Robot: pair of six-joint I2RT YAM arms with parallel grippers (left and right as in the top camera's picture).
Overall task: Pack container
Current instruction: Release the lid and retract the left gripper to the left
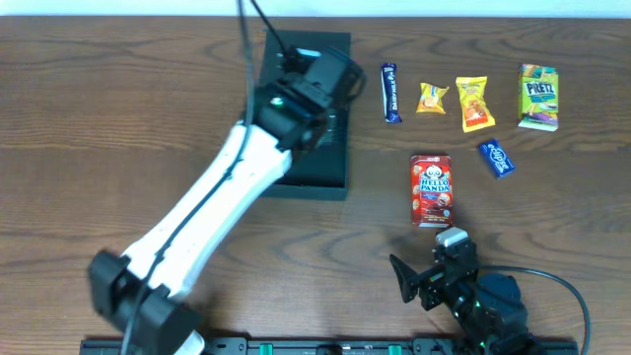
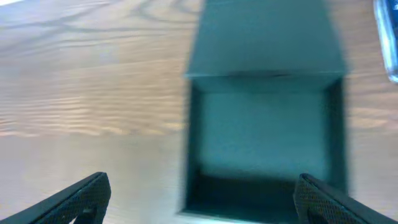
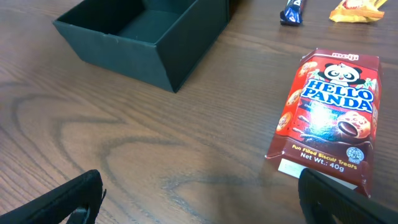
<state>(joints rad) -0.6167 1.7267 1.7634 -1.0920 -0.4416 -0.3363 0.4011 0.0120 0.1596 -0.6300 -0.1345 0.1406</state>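
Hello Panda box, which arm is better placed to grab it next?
Right. The open right pincer faces the Hello Panda box just ahead of it; the open left pincer hangs over the container, farther off.

The container [image 3: 186, 50] is dark teal, the Hello Panda box [image 3: 329, 112] red, the table [image 3: 124, 143] brown wood-grain.

container [image 2: 264, 134]: lid flap open, blurred | left end effector [image 2: 203, 186]: fingers wide apart

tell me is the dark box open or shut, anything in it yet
Open and empty. In the left wrist view the container has its lid flap folded back, and its floor is bare.
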